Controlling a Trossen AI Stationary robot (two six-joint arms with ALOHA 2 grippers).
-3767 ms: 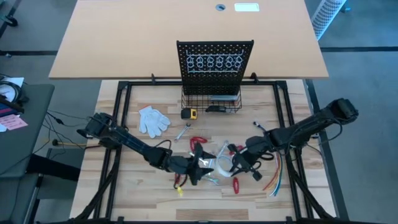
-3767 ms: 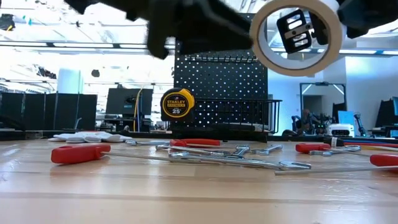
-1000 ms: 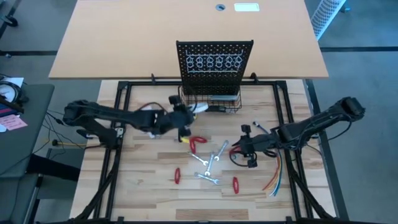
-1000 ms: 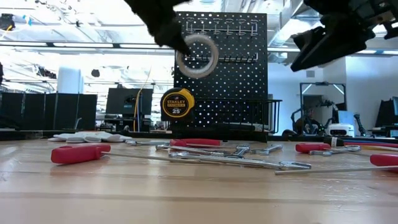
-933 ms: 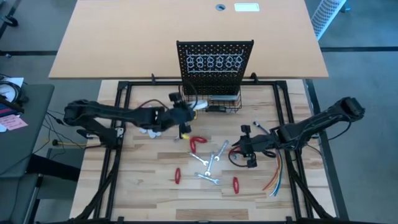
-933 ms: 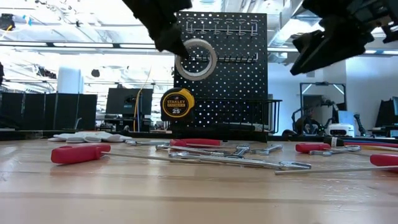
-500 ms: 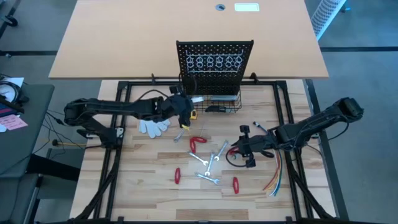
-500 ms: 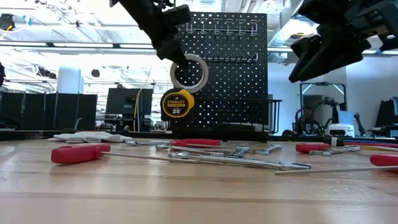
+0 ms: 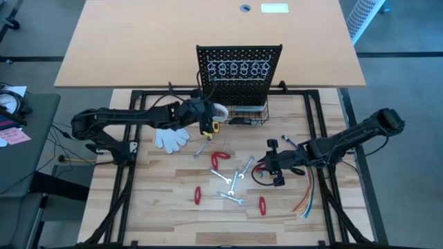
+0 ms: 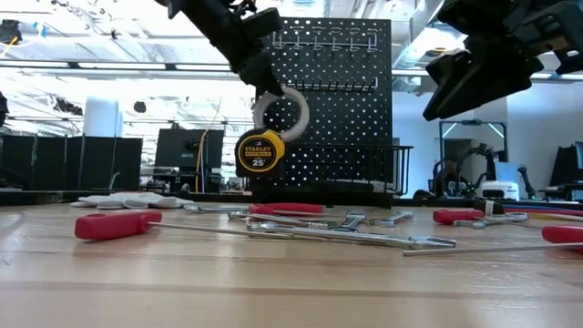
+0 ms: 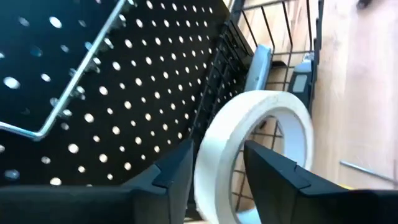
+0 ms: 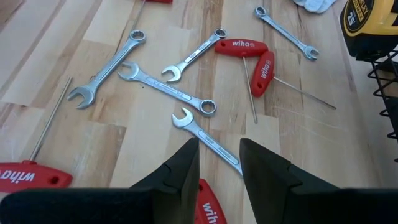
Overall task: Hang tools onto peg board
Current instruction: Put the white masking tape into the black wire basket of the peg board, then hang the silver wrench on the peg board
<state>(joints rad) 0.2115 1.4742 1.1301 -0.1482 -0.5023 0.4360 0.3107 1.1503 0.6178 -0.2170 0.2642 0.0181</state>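
Note:
My left gripper is up beside the left edge of the black peg board, above the wire basket, shut on a white tape roll. In the low view the roll hangs under that gripper. The board's pale hooks carry nothing. Silver wrenches and red-handled tools lie flat on the table. My right gripper hovers open above them with nothing between its fingers. My left gripper has the roll's wall between its two fingers, one finger on the outer face and the other on the hole's side. The fingers slant down toward the right. The roll hangs below them, tilted, clear of table and basket.
A yellow tape measure stands in front of the basket's left corner, and a white glove lies to its left. A bundle of coloured wires lies at the right. More red-handled tools lie near the front.
My left gripper has carried the tape roll toward the table's far edge and a little left, from above the tools to the peg board's left side over the basket. The roll now hangs slightly lower and more tilted under the fingers.

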